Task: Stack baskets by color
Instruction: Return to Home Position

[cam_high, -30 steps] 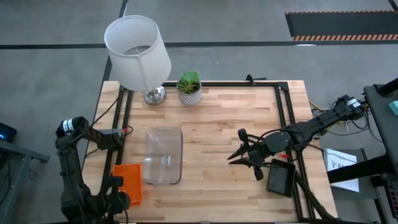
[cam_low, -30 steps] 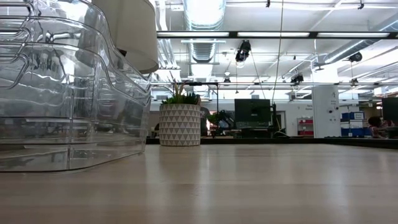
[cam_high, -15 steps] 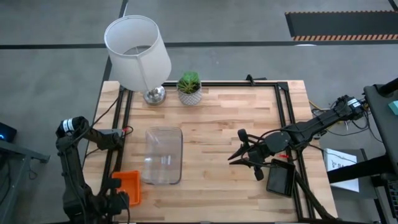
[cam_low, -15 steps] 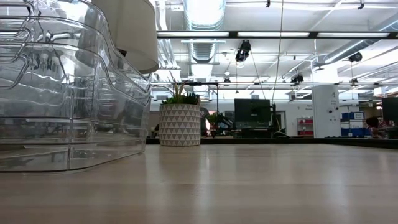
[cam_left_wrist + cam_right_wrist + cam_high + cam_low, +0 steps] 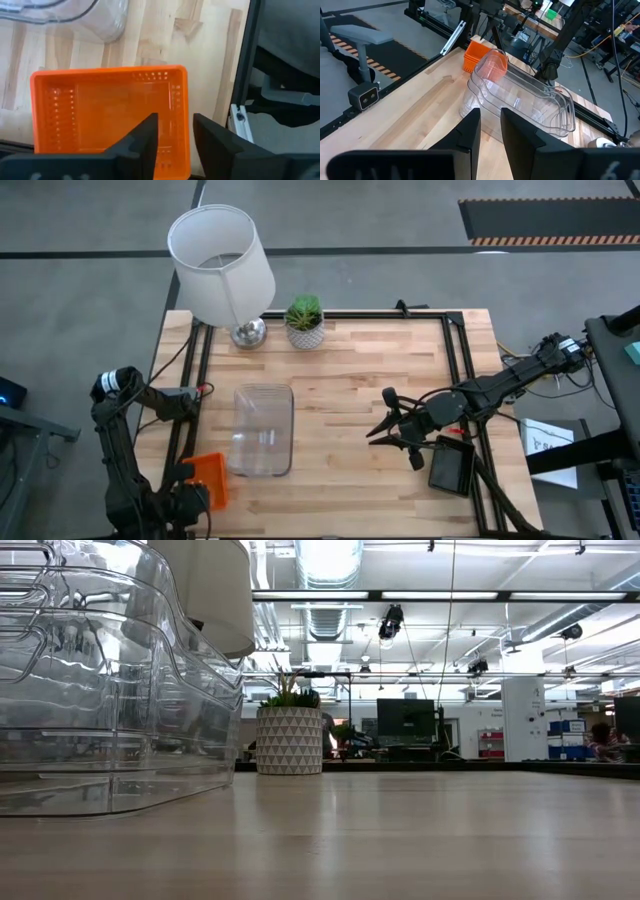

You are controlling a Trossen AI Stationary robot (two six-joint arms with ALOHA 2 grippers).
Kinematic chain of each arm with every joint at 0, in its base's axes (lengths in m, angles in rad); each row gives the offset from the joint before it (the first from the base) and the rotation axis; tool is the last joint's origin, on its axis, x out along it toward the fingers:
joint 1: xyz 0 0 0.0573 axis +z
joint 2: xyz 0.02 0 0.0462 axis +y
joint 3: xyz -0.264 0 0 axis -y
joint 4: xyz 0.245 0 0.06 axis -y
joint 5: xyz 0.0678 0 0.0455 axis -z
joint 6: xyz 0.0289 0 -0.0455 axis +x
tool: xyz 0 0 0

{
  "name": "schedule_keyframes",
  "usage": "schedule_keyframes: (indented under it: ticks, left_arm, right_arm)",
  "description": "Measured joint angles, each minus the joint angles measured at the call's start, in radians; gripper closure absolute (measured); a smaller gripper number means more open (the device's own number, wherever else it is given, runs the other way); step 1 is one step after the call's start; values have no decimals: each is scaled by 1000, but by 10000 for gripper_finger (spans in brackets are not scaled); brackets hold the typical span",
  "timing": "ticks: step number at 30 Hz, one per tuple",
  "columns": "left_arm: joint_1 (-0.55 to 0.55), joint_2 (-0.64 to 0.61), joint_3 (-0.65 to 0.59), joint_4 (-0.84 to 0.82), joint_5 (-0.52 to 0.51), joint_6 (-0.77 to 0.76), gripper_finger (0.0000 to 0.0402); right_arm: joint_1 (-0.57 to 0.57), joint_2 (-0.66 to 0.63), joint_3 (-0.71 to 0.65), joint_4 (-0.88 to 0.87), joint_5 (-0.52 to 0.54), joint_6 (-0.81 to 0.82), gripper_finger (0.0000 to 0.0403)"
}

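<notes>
My left hand point(image 5: 175, 120) hangs released over the orange baskets point(image 5: 100, 100) by the surface's point(image 5: 350, 360) left edge. My right hand point(image 5: 491, 112), released, is beside the black baskets point(image 5: 452, 468) at the right edge. The clear baskets point(image 5: 262, 430) stand between, with open wood around them.

The left gripper point(image 5: 174, 131) draws back over the orange baskets point(image 5: 213, 478), covering more of them from above.

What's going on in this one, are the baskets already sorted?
It looks sorted by colour. The left gripper is open and empty, right by the orange baskets at the lower-left corner of the table in the high view. The clear baskets sit nested left of the middle. The right gripper is open and empty beside the black baskets near the right edge.
</notes>
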Motion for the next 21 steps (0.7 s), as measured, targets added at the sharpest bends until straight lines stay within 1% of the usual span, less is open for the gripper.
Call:
schedule_keyframes:
  ticks: [2, 4, 6, 9, 11, 12, 14, 16, 17, 18, 19, 21]
  left_arm:
    - [6, -9, 0, 1, 0, 0, 284]
    - [16, -14, -7, 3, -7, 0, 279]
    - [25, -13, -11, 16, -7, 6, 279]
    - [43, -31, 15, 35, -18, 70, 290]
    - [50, -48, 41, 27, -88, 105, 304]
    - [53, -57, 49, 25, -157, 140, 312]
    - [57, -81, 61, 39, -338, 278, 332]
    - [72, -114, 62, 79, -522, 484, 355]
    - [88, -132, 54, 111, -584, 607, 368]
    - [113, -154, 40, 146, -608, 735, 382]
    - [143, -176, 24, 180, -598, 856, 391]
    - [229, -234, -20, 296, -490, 1071, 396]
  right_arm:
    - [0, 0, 0, 0, 0, 0, 335]
    - [0, 0, 0, 0, 0, 0, 333]
    - [0, 0, -1, 0, 0, 0, 331]
    - [0, 0, -3, 0, 0, 10, 331]
    - [3, 0, -9, 2, 0, 19, 330]
    - [6, 0, -19, 7, 1, 23, 331]
    - [8, 0, -57, 33, -1, 23, 334]
    - [9, 0, -125, 120, -6, -1, 340]
    - [7, 0, -160, 176, -6, -23, 343]
    - [0, 0, -191, 228, -5, -52, 347]
    - [-8, -4, -216, 273, -4, -77, 350]
    - [-33, -29, -245, 323, 0, -107, 358]
